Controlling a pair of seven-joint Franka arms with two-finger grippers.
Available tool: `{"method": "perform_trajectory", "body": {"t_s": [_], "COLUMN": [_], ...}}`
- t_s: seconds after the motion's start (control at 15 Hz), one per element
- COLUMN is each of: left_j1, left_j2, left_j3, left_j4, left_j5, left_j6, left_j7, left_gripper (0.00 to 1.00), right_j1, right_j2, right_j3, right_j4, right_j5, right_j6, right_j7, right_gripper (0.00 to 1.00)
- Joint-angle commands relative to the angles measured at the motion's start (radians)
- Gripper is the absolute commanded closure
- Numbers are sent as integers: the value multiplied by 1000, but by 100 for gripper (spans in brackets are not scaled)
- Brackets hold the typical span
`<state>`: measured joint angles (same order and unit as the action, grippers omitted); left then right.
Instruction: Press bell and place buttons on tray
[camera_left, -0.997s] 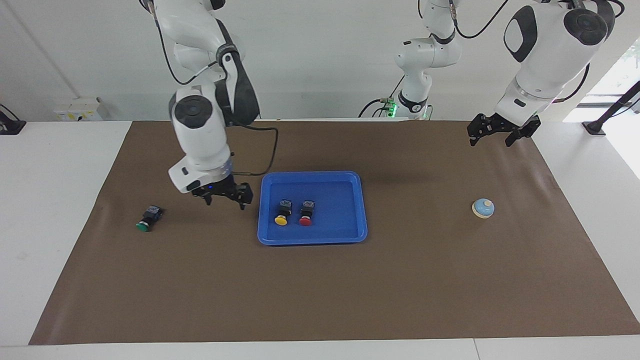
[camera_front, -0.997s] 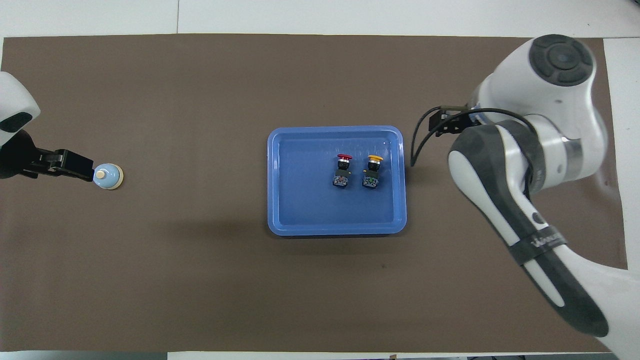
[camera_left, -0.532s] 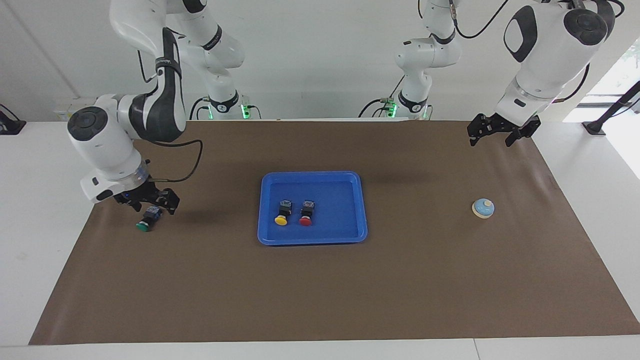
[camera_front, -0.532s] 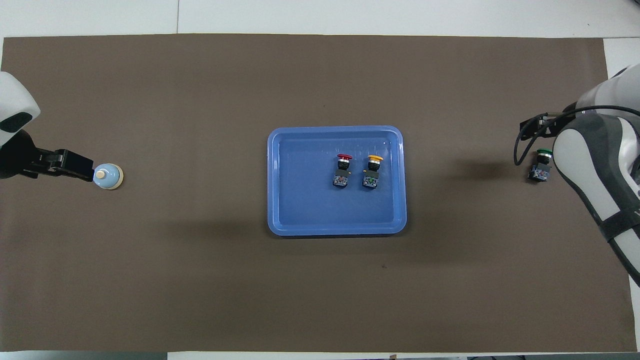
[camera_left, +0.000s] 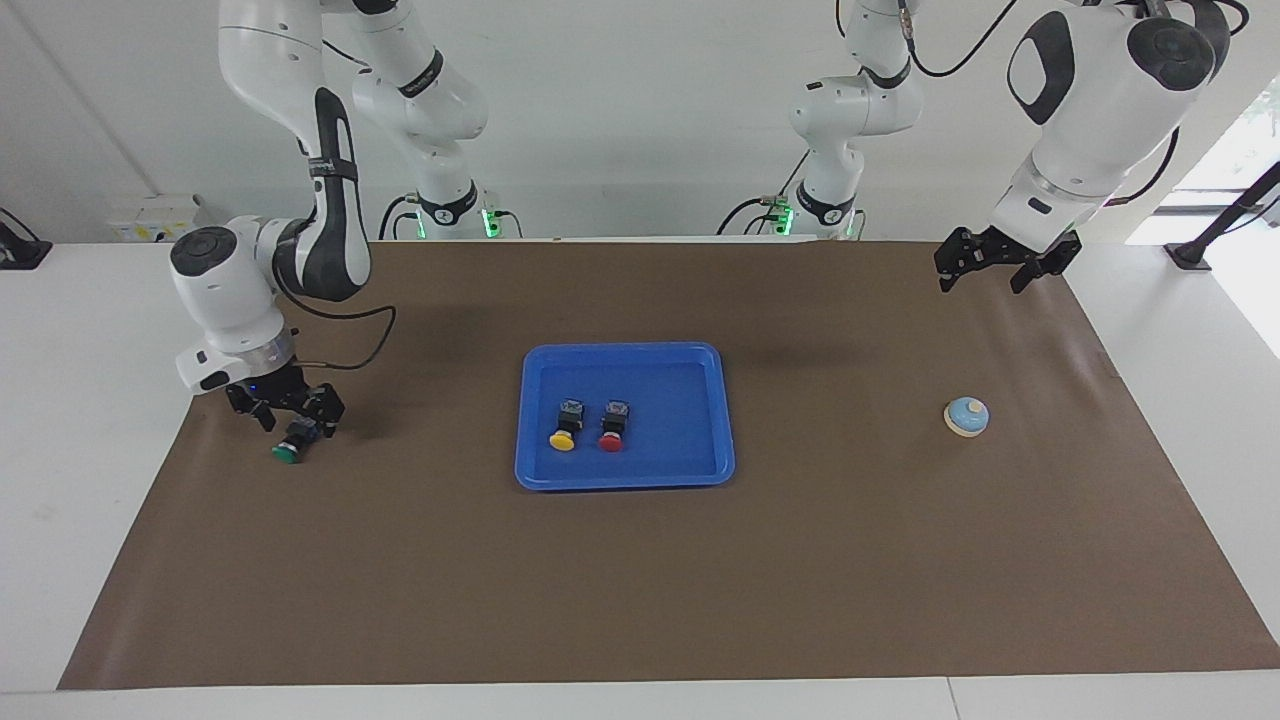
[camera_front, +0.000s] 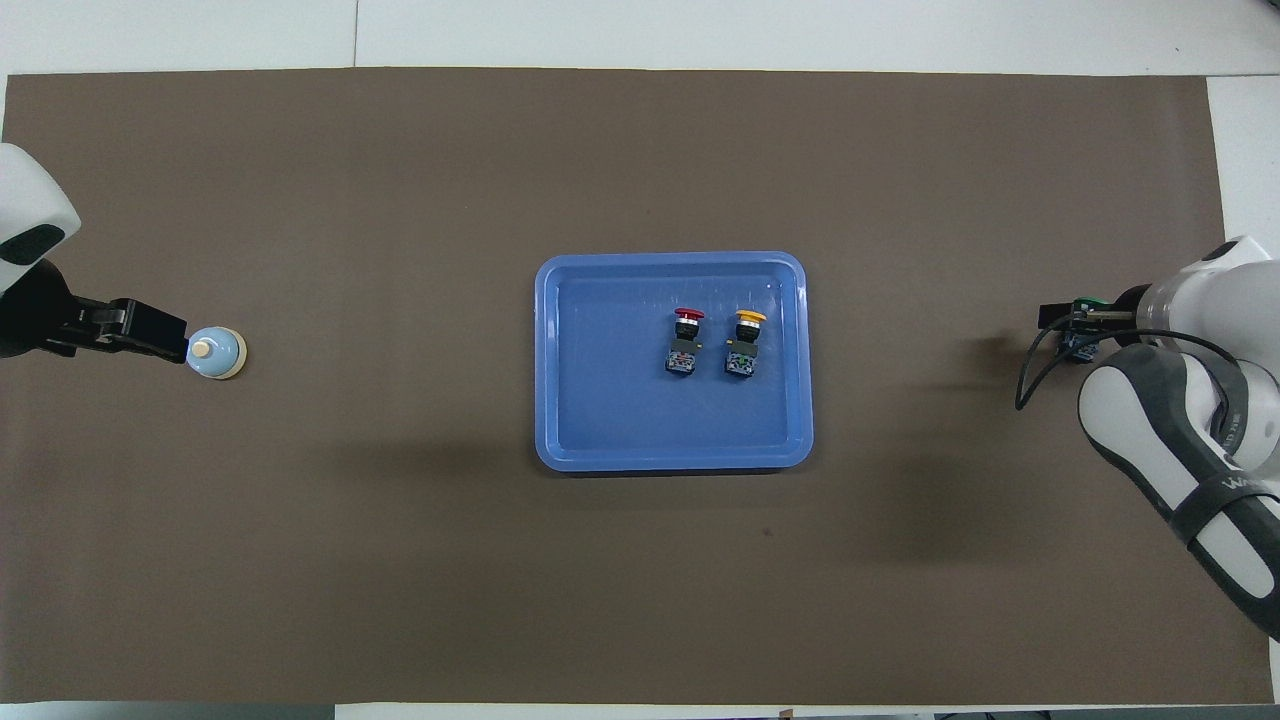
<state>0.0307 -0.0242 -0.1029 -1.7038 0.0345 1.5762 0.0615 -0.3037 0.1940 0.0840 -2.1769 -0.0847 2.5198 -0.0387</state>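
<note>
Green button (camera_left: 287, 452): our right end effector (camera_left: 291, 420) spread wide over it.
Left end effector (camera_left: 985, 273): open, waiting.
Tray (camera_left: 707, 400): two buttons.

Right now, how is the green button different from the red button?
The green button lies on the brown mat toward the right arm's end of the table; the red button lies in the blue tray, beside the yellow button. The right gripper is down over the green button's body; no gripper is near the red one. Their caps differ in colour. Both lie on their sides, caps pointing away from the robots.
</note>
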Motion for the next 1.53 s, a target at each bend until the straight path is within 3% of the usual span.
{"method": "perform_trajectory", "body": {"t_s": [0.0,0.33,0.47,0.53,0.6,0.66,0.73,1.06,1.2,1.46], "left_j1": [-8,-8,-8,-8,-8,-8,-8,-8,-8,-8], "left_j2": [-6,-6,-6,-6,-6,-6,-6,-6,-6,-6], "left_j3": [8,8,8,8,8,8,8,8,8,8], "left_j4": [1,1,1,1,1,1,1,1,1,1], "left_j5": [1,1,1,1,1,1,1,1,1,1], "left_j6": [-13,-13,-13,-13,-13,-13,-13,-13,-13,-13], "left_j7": [-9,-9,-9,-9,-9,-9,-9,-9,-9,-9], "left_gripper": [0,0,0,0,0,0,0,0,0,0], "right_j1": [-63,-69,-69,-69,-69,-69,-68,-39,26,253], "right_j2": [13,42,44,45,45,45,45,41,38,48], "right_j3": [17,20,20,20,22,22,22,39,42,39], "right_j4": [-29,-29,-29,-29,-29,-29,-31,-5,64,248], "right_j5": [-7,11,13,19,22,22,23,31,31,16], "right_j6": [69,82,82,82,80,77,77,54,-51,-290], "right_j7": [-62,-64,-59,-59,-59,-59,-59,-53,17,300], "right_gripper": [0,1,13,27,54,89,100,100,100,100]}}
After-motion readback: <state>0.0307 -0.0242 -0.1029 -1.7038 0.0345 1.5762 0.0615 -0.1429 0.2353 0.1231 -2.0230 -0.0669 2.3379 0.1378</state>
